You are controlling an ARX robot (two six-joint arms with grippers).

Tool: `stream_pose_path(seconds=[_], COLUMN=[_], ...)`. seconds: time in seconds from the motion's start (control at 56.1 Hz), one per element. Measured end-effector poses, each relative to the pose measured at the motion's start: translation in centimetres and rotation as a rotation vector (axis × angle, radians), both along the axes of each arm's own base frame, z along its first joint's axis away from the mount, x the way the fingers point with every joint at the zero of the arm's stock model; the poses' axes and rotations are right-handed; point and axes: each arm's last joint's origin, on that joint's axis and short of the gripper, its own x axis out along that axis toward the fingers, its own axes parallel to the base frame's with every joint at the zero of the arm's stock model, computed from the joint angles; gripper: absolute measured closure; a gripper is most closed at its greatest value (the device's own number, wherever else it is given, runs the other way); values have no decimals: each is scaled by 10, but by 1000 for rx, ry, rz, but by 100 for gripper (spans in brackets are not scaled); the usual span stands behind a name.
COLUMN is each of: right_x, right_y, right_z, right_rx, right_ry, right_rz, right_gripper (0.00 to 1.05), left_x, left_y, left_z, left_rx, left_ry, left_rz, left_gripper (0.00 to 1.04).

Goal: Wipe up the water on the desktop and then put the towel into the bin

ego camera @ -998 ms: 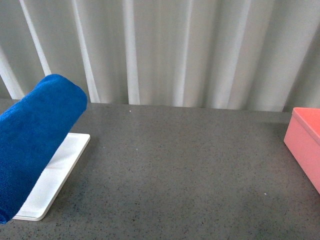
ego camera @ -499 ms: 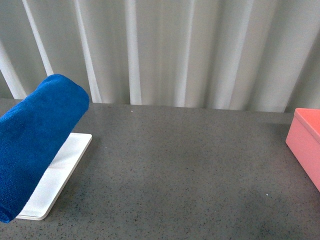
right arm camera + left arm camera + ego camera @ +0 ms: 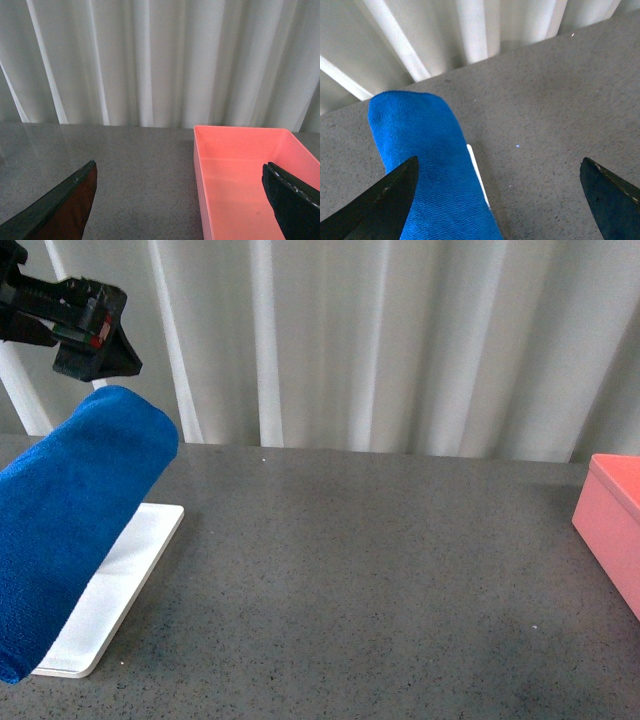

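We note the left hand [image 3: 498, 165] newly in view, released, above the bright blue microfibre towel [image 3: 80, 510]; grasp pending.

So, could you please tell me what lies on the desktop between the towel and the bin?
In the front view, beyond the white tray beneath the towel, only bare speckled desktop stretches to the bin.

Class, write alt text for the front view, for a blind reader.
A bright blue fuzzy towel slopes over a flat white tray, left on a speckled dark grey desktop, the black left hand above it. A salmon-pink box bin sits far right.
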Motion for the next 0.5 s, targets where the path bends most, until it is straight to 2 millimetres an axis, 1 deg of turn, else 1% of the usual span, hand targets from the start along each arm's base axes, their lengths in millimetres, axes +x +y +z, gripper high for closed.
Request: stream_pose_path(seconds=[0.107,0.25,0.357,0.499], right_x=[0,0,0,0], right_y=[0,0,0,0], right_z=[0,0,0,0], right_rx=[0,0,0,0], right_ry=[0,0,0,0], right_rz=[0,0,0,0], right_gripper=[7,7,7,7], left_x=[17,30,35,40], left_y=[3,-2,-6,-9], left_z=[-6,-15,-31,-39], left_rx=[52,132,159,175], left_ry=[56,96,136,130], left_rz=[36,66,79,93], left_gripper=[7,7,7,7])
